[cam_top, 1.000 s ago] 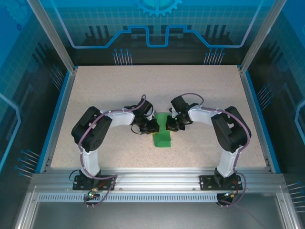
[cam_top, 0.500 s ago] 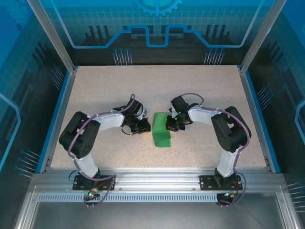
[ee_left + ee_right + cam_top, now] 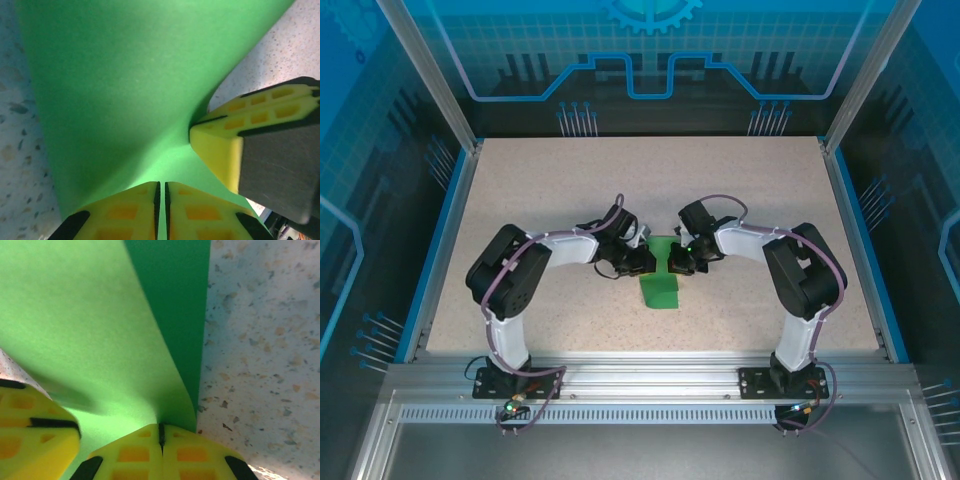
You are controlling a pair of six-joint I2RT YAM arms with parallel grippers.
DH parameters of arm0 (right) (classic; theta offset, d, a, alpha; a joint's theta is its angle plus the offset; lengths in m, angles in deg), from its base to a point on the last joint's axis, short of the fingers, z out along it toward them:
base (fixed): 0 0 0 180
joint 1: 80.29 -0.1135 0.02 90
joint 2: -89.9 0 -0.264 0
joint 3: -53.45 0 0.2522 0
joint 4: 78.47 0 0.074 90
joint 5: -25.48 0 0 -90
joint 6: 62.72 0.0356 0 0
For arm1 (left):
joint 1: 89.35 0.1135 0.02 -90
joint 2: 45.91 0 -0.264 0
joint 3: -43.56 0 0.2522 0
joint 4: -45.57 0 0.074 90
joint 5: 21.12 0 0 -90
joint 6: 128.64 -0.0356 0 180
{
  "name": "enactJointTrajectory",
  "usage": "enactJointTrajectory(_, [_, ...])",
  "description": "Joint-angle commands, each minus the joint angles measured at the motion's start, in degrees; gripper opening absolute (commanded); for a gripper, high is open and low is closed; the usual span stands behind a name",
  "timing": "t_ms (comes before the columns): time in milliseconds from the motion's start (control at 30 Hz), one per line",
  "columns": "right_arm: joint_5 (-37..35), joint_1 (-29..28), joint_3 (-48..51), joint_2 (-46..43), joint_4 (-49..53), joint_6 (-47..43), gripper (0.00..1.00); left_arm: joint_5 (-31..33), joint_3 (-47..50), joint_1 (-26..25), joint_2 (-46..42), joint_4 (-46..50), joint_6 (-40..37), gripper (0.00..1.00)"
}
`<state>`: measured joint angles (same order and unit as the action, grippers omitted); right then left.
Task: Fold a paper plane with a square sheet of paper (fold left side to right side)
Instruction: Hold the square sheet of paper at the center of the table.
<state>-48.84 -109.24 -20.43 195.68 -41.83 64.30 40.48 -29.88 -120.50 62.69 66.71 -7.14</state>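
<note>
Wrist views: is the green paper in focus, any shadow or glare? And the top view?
Left wrist: the paper is soft, no glare, with a dark shadow at the pinch beside the right gripper's fingers. Right wrist: a bright lit face, a shaded darker strip on the right, the left gripper's fingers blurred. Top external: evenly lit, sharp, paper small.

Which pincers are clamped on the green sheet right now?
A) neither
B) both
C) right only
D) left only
C: in the left wrist view the left pincer is slightly open over the green sheet with nothing gripped between its fingers, and in the right wrist view the right pincer is pinched shut on the sheet's edge.
</note>
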Motion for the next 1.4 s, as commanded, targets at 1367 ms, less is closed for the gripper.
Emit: enactJointTrajectory(1367, [6.0,1.3,-7.8,9.7,-6.4,-2.9,0.0,2.2,-0.6,-1.5,3.9,5.4,-2.4,0.14])
